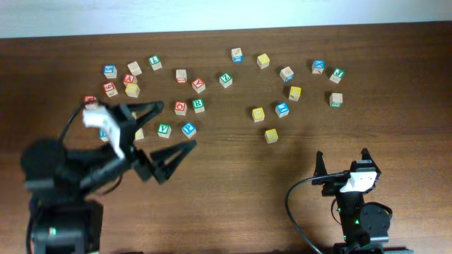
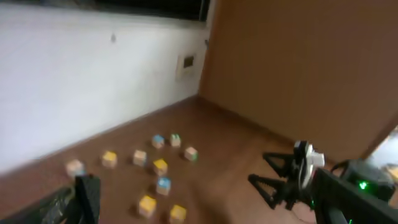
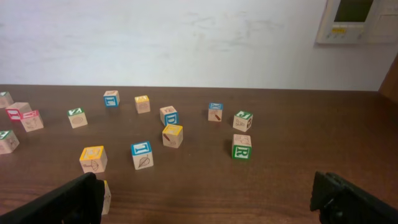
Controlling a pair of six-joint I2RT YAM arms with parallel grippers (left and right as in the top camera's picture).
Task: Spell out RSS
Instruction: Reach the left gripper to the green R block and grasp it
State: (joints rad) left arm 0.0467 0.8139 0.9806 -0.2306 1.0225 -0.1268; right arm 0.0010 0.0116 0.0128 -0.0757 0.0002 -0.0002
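Note:
Several wooden letter blocks lie scattered over the far half of the brown table (image 1: 233, 176). A green block with a white R (image 3: 241, 150) stands at the right of the group, and it also shows in the overhead view (image 1: 335, 99). I cannot read any S. My left gripper (image 1: 176, 125) is open and empty, raised above the left cluster of blocks. Its view is blurred, with one finger (image 2: 87, 196) at the lower left. My right gripper (image 1: 342, 156) is open and empty near the front edge, short of the blocks. Its fingers frame bare wood (image 3: 205, 205).
A yellow block (image 1: 271, 135) lies nearest the right gripper, partly hidden behind its left finger (image 3: 104, 196). Blue (image 3: 142, 154) and yellow (image 3: 93, 158) blocks stand just beyond. A white wall runs behind the table. The left wrist view shows the right arm (image 2: 298, 177).

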